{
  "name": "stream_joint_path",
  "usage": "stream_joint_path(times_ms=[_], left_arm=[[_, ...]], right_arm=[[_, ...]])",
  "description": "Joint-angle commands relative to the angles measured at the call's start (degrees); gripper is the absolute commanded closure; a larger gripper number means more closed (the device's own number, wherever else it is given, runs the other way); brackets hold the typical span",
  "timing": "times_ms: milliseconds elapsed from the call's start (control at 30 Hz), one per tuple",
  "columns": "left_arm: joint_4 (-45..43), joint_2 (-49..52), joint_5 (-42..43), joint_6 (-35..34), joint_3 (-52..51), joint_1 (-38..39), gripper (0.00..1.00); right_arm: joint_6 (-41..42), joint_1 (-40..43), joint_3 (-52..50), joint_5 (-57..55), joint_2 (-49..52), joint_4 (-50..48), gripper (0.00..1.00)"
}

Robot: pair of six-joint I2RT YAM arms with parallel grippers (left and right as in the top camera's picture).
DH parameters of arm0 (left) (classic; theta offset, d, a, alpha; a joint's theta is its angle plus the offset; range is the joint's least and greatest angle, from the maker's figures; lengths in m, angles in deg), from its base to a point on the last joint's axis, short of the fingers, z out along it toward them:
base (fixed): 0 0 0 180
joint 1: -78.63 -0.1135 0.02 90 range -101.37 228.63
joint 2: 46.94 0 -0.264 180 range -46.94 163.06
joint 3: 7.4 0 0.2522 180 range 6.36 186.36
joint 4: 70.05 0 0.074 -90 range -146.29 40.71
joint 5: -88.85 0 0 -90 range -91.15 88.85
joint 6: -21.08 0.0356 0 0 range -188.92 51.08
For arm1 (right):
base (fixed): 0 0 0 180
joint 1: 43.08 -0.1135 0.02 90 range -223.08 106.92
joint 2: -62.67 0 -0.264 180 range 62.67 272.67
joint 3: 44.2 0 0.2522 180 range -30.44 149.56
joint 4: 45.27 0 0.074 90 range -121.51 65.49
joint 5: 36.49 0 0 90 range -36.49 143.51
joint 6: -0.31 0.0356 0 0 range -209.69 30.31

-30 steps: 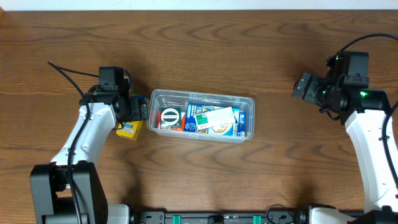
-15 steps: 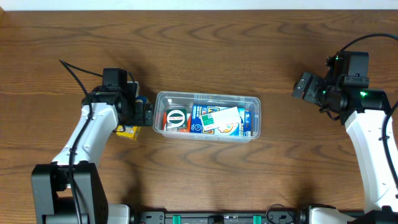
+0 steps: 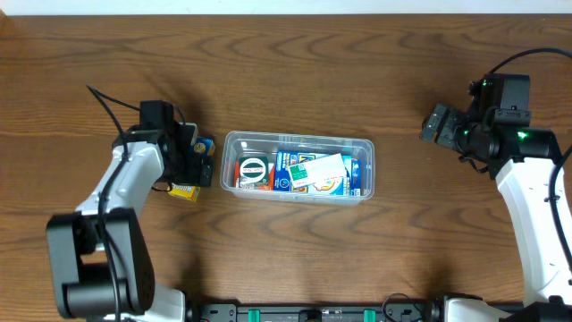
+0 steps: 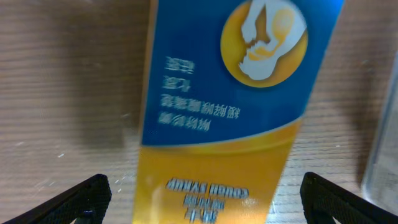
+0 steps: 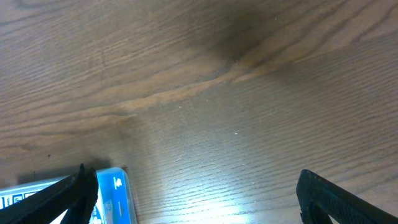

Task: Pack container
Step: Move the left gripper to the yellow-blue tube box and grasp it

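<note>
The left claw point(image 3: 202, 165) is spread wide. In its wrist view the two dark fingertips point(image 4: 87, 196) stand at the lower corners, and a blue-and-yellow box point(image 4: 217, 93) lies flat on the wooden counter point(image 3: 295, 72) between them. A strip of bare wood shows on either side, so nothing is pinched. From overhead, the yellow end of that box pokes out at the claw's 7 o'clock and a bit of blue at its 12 o'clock. Just beside the claw, at its 3 o'clock, is the short left wall of the container point(image 3: 367, 170). This clear tub with rounded corners sits lengthwise near the middle of the counter, and its wall shows as a pale edge at the right border of the left wrist view. Inside it lie small boxes: a red-and-green one point(image 3: 248, 172) with a round mark toward the left end, and blue-and-white ones point(image 3: 313, 172) filling the rest, one of them tilted on top. Well apart, at the container's 2 o'clock, hangs the right claw point(image 3: 436, 125), pointing toward the tub. Its fingers are likewise spread, with only bare counter between them in its wrist view and a corner of the packed container at 7 o'clock.
</note>
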Motion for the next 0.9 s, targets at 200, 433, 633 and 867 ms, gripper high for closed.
stream_joint_path(times_ms=[200,433,633,867], left_arm=[[-2.6,3.1,-0.1,3.0,-0.2,-0.2,0.02],[-6.0,3.1,-0.1,3.0,-0.2,-0.2,0.37],[-6.0,3.1,-0.1,3.0,-0.2,-0.2,0.51],[-5.4,-0.2,-0.1,3.0,-0.2,-0.1,0.58]], right_arm=[[0.6,0.3,0.2,0.4,-0.1,0.1,0.01],[0.6,0.3,0.2,0.4,-0.1,0.1,0.01],[0.6,0.3,0.2,0.4,-0.1,0.1,0.01],[0.6,0.3,0.2,0.4,-0.1,0.1,0.01]])
